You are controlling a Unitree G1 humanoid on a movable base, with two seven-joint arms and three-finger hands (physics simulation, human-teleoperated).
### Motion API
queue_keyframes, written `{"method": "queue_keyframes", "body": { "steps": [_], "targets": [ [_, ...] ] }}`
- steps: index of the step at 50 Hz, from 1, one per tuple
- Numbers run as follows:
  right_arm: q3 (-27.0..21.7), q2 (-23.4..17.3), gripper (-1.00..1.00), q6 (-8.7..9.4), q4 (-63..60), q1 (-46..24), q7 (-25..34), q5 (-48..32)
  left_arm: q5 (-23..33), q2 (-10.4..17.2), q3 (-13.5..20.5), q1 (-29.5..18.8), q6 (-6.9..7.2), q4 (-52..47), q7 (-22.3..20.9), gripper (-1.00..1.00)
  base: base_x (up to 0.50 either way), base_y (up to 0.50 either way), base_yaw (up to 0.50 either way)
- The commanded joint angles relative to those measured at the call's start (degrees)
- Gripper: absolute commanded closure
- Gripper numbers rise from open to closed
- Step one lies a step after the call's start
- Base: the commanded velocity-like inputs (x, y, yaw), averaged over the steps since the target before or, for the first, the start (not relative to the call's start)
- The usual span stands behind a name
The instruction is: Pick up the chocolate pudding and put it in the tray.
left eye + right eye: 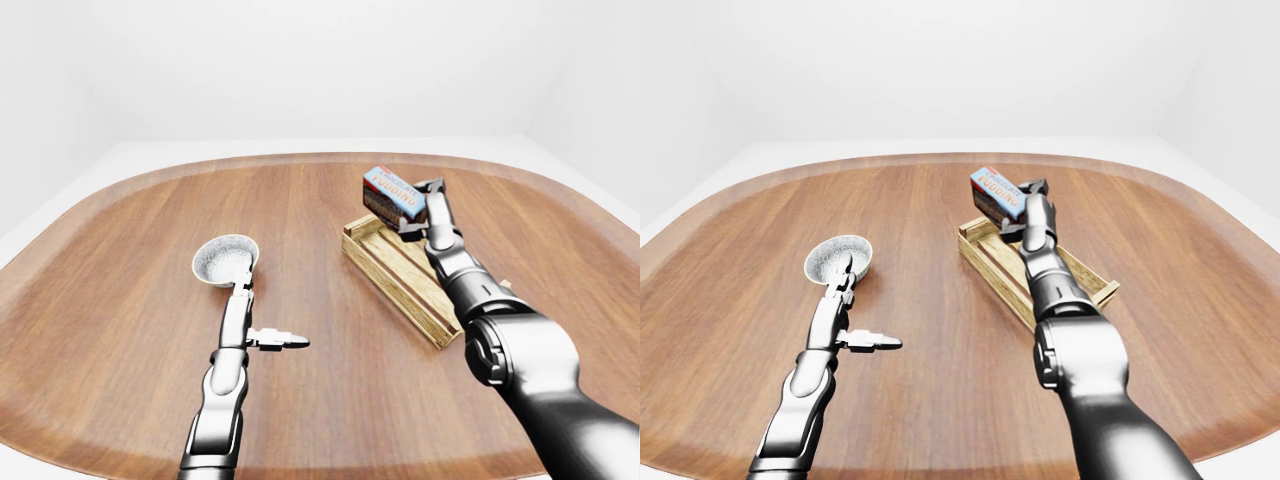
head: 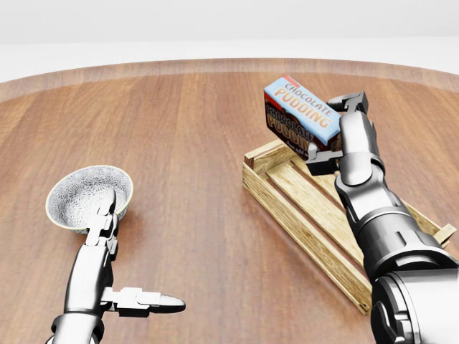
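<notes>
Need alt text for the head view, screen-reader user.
The robot's right hand holds a blue-and-brown chocolate pudding box tilted above the upper end of a slatted wooden tray. Its empty left hand hovers by a small speckled white bowl on the brown wooden table.

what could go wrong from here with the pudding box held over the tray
1. The right robot hand grips the chocolate pudding only at one end, tilted, so it may slip or twist free.
2. The box hangs over the top-left end of the wooden tray; released here, it might catch the rim and tip onto the table.
3. The left robot hand sits at the bowl and could nudge it.
</notes>
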Motion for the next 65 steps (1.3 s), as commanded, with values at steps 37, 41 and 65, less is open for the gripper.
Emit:
{"method": "queue_keyframes", "body": {
  "steps": [37, 41, 65],
  "targets": [
    [-1.63, -2.50, 1.00, 0.00, -1.27, 5.90, -2.48, 2.09, -5.12, -0.49, 1.15, 0.23, 0.15, -0.67, -2.64, -1.00, 0.00, 0.00, 0.00],
    [-1.74, -2.43, 1.00, 0.00, -1.21, 6.79, -2.74, 2.10, -5.06, -0.50, 1.13, 0.21, 0.08, -0.58, -2.59, -1.00, 0.00, 0.00, 0.00],
    [-2.24, -2.68, 1.00, 0.00, -1.01, 9.12, -3.06, 2.18, -5.05, -0.47, 1.15, 0.19, -0.04, -0.39, -2.67, -1.00, 0.00, 0.00, 0.00]
  ]
}}
